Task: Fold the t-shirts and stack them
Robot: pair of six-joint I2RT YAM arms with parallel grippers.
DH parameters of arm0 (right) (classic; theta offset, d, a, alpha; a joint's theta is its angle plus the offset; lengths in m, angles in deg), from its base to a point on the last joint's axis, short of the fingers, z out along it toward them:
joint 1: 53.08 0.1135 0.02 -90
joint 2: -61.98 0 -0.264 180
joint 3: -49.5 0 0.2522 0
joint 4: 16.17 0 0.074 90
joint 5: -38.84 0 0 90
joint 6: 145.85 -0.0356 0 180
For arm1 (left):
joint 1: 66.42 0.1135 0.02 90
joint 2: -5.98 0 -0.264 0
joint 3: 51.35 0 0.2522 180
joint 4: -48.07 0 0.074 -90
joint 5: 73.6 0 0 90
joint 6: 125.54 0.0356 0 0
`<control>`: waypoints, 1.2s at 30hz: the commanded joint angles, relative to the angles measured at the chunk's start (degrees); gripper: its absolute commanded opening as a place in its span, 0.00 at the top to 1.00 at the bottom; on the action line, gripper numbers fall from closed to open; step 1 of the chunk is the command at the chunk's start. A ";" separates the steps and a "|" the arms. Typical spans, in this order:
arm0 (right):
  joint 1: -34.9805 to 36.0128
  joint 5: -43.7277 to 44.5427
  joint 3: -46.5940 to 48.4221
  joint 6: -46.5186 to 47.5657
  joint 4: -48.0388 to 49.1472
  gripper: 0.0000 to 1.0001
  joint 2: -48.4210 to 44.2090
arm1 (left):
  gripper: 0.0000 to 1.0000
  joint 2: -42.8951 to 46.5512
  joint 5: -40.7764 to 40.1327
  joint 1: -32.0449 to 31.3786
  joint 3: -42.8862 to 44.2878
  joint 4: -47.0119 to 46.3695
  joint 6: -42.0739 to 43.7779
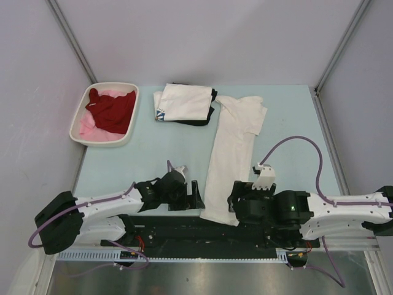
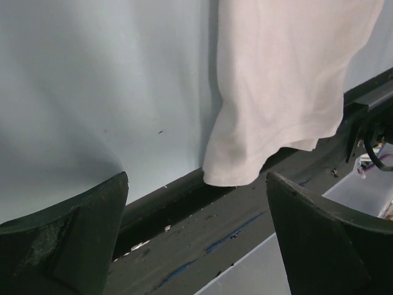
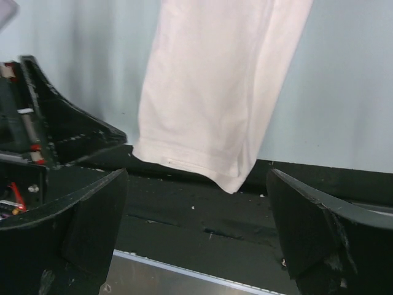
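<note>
Though folded narrow, cream t-shirt (image 1: 230, 153) lies near-to-far.

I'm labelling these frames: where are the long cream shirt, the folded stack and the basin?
Long cream shirt (image 1: 230, 153), top view, mid-body.
Folded stack (image 1: 186, 101), top view, top cream shirt.
Basin (image 1: 78, 117), top view, left rim.

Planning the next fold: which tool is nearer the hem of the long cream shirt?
Right, narrowly. The right tool sits just beside the cream shirt hem; the left tool is slightly off its other side. Both open.
</note>
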 commanded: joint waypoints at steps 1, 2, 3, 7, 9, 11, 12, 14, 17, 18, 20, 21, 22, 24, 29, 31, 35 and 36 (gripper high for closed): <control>0.63 4.83 1.23 -2.29 -2.46 0.00 -1.52 | 0.02 -4.72 5.73 -1.24 1.09 -8.74 -1.01; 0.63 4.92 1.23 -3.08 -3.52 0.00 -1.26 | 0.02 -5.78 6.25 -1.51 1.00 -9.62 -1.19; 0.72 4.83 1.23 -3.96 -4.40 0.00 -0.91 | 0.02 -6.84 7.30 -1.77 1.00 -11.80 -1.54; 2.30 5.62 1.05 -6.96 -7.22 0.00 0.68 | 0.04 -13.07 9.24 -2.65 1.00 -15.67 -2.51; 2.83 5.88 1.05 -8.10 -8.18 0.00 0.68 | 0.07 -14.66 9.33 -2.74 1.18 -16.30 -2.60; 3.01 6.15 0.70 -8.89 -8.97 0.00 0.33 | 0.10 -16.43 9.60 -2.83 1.44 -16.39 -2.51; 3.18 6.41 0.53 -9.85 -9.76 0.00 -0.20 | 0.12 -16.87 9.60 -2.92 1.70 -16.22 -2.33; 3.27 6.59 0.18 -10.21 -10.03 0.00 -0.90 | 0.18 -17.83 9.16 -2.92 1.80 -15.78 -2.16; 3.45 6.68 -0.70 -11.44 -10.64 0.00 -2.66 | 0.33 -19.15 9.25 -2.92 1.62 -16.30 -1.89; 3.53 6.85 -1.40 -11.53 -10.56 0.00 -3.45 | 0.41 -19.85 9.33 -2.92 1.27 -16.83 -1.98; 3.53 6.76 -1.93 -11.79 -10.47 0.01 -4.15 | 0.62 -20.56 9.60 -2.92 0.92 -18.49 -2.07; 3.62 6.68 -2.20 -11.79 -10.38 0.00 -4.24 | 0.71 -21.26 9.68 -2.92 0.74 -18.94 -2.24; 3.62 6.50 -2.63 -12.05 -10.30 0.00 -4.51 | 0.88 -21.35 9.86 -2.92 0.74 -19.55 -2.33; 3.71 5.97 -3.08 -12.32 -9.77 0.00 -4.59 | 1.00 -21.18 9.60 -2.92 0.83 -19.56 -2.59; 4.15 3.61 -7.81 -13.90 -3.73 0.00 -6.00 | 1.00 -16.70 7.31 -2.22 1.53 -15.62 -1.98; 4.06 1.15 -11.84 -14.60 -0.47 0.00 -7.14 | 1.00 -14.42 7.14 -1.51 1.88 -14.64 -1.89; 4.76 -1.15 -18.61 -17.76 9.10 0.01 -11.00 | 1.00 -11.17 6.70 -1.07 2.06 -11.65 -1.36; 4.85 -1.32 -19.68 -18.03 10.61 0.02 -11.62 | 0.99 -10.90 6.70 -1.07 1.97 -11.39 -1.28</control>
